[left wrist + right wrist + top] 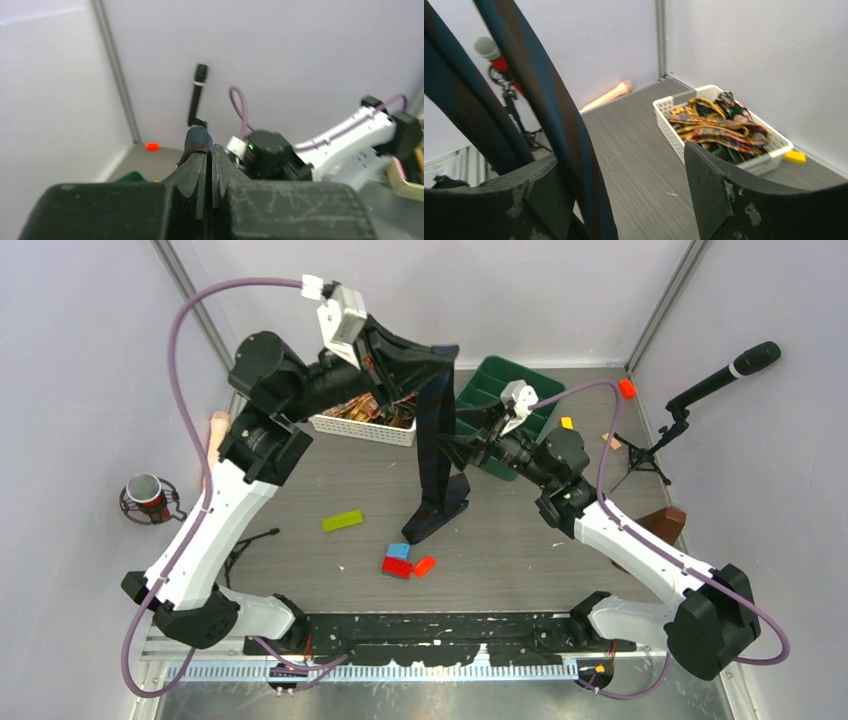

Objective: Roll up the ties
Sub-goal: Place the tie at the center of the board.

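Observation:
A dark navy tie point(437, 440) hangs from my raised left gripper point(392, 352) down to the table, where its lower end lies folded. In the left wrist view my left gripper point(210, 156) is shut on the tie point(199, 139), a fold of which pokes up above the fingertips. My right gripper point(462, 440) stands open beside the hanging part. In the right wrist view two strips of the tie point(559, 115) pass between the open jaws of my right gripper point(624, 170), close to the left finger point(531, 185). Several patterned ties point(719, 127) lie in a basket.
The white basket point(360, 429) stands at the back left, a green bin point(500, 390) at the back right. Plastic bricks lie on the table: lime point(343, 521), blue point(398, 551), red point(397, 567), orange point(425, 565). Microphones stand at the left point(148, 498) and right point(725, 375).

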Controlling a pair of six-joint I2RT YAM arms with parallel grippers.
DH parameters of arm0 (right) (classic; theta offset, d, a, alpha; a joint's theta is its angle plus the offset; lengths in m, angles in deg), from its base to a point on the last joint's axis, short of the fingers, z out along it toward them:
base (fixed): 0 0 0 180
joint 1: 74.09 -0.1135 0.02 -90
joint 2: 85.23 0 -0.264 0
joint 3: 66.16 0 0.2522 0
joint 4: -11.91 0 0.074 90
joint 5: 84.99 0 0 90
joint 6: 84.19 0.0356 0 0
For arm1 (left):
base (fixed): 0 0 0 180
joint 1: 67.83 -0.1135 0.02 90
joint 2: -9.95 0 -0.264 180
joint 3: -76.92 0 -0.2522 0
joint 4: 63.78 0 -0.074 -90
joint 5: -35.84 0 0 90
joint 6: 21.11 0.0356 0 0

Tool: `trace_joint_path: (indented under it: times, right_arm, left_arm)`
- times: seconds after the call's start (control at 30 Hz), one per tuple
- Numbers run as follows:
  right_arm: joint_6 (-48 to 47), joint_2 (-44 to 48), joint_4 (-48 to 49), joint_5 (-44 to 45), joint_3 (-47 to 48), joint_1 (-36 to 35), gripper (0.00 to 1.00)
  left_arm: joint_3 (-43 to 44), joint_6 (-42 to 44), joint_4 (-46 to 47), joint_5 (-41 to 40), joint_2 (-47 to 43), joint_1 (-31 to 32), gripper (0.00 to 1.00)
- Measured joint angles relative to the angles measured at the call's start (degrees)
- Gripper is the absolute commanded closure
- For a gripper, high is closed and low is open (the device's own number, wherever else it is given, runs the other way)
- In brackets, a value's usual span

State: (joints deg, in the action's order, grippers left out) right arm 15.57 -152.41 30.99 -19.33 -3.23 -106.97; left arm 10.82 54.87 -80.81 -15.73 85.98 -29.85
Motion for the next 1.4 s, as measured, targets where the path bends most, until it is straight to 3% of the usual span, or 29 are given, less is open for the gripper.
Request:
trace_joint_path:
  times: [0.27, 0.5, 0.9, 1.4]
  right_arm:
    - [-1.20, 3.39, 2.38, 9.09, -6.16, 0.00, 0.18]
    - [-4.76, 1.42, 2.43, 3.82, -8.44, 0.00, 0.14]
    - [-7.78, -10.16, 7.76, -6.75, -10.84, 0.00, 0.13]
    - [-8.26, -12.70, 11.26, -12.52, -12.22, 0.00, 0.14]
  left_arm:
    - [14.21, 8.17, -7.37, -13.55, 3.50, 0.00, 1.00]
    - [21.57, 10.43, -12.20, -20.57, 8.17, 0.00, 1.00]
    - [28.30, 12.57, -17.33, -23.10, 11.47, 0.00, 1.00]
    - [28.50, 14.73, -18.69, -24.46, 11.47, 0.00, 1.00]
